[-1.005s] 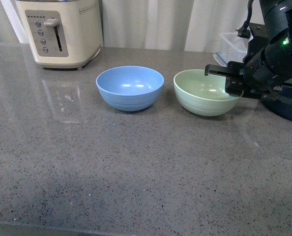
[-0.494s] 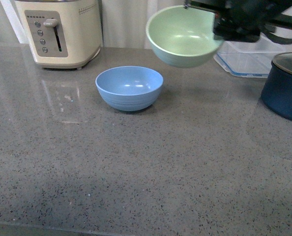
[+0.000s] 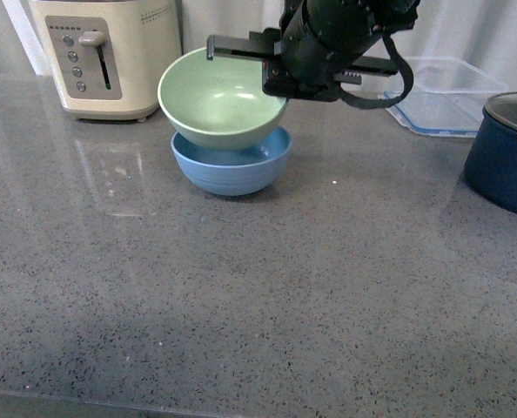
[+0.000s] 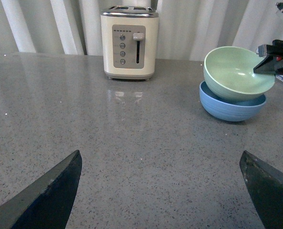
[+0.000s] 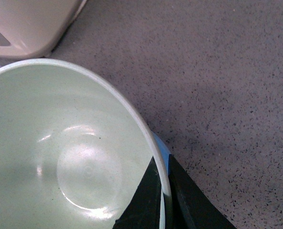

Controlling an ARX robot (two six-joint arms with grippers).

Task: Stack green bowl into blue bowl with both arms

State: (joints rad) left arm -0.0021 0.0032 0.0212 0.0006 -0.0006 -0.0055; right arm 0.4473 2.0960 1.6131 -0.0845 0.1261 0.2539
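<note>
The green bowl [image 3: 217, 100] is tilted, and its underside dips into the blue bowl [image 3: 232, 172], which stands on the grey counter. I cannot tell if they touch. My right gripper [image 3: 274, 77] is shut on the green bowl's right rim. In the right wrist view its fingertips [image 5: 148, 200] pinch the rim of the green bowl [image 5: 70, 152], and a sliver of the blue bowl [image 5: 162, 149] shows beneath. My left gripper [image 4: 158, 191] is open and empty low over the counter, well short of the green bowl [image 4: 232, 71] and the blue bowl [image 4: 232, 107].
A cream toaster [image 3: 106, 57] stands at the back left, close behind the bowls. A clear plastic container [image 3: 441, 96] is at the back right. A dark navy pot [image 3: 506, 161] is at the right edge. A curtain hangs behind the counter.
My right gripper lifted the green bowl off the counter right of the blue bowl, carried it up and left, then lowered it onto the blue bowl.
</note>
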